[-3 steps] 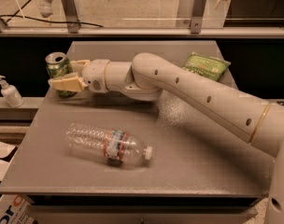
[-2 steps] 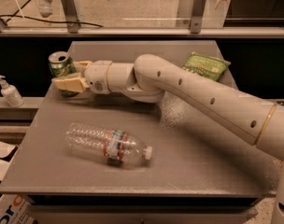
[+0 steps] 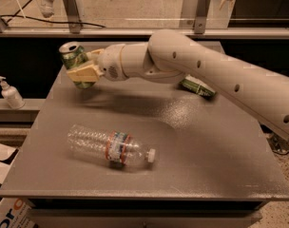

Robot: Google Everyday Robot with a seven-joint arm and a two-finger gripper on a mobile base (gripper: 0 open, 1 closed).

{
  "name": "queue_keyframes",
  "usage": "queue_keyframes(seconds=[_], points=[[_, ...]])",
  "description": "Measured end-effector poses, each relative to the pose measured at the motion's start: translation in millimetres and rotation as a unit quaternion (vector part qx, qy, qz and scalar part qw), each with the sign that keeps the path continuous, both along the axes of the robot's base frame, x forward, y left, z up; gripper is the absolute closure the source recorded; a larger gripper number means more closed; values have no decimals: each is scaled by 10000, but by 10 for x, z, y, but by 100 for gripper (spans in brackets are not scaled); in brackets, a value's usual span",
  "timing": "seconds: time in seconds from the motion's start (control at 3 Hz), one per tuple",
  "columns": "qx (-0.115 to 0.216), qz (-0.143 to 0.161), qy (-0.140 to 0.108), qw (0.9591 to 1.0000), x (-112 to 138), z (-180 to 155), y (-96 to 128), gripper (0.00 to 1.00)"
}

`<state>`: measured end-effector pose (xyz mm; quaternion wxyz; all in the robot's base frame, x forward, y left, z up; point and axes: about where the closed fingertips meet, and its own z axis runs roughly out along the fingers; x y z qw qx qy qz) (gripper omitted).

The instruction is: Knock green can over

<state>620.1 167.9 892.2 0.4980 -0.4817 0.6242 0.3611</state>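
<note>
The green can with a silver top is held in my gripper just above the table's far left corner and leans a little to the left. My gripper is right against the can's lower front and covers part of it. The can's base shows just below the gripper. My white arm reaches in from the right across the back of the table.
A clear plastic bottle with a red-blue label lies on its side at the front middle of the grey table. A green snack bag lies partly under my arm. A white pump bottle stands on a ledge to the left.
My gripper has closed on the can and lifted it a little off the table. The can now leans left instead of standing straight.
</note>
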Motion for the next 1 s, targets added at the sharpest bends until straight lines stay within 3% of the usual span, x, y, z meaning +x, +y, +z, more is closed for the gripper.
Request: queue_keyframes(seconds=[0.33,0.67,1.0], points=[[-750,90,122,9971,-11,145,-282,100],[-1605,149,251,9866,43,170,-588,100],[-2545,309,478,9654,1,29,-884,100]])
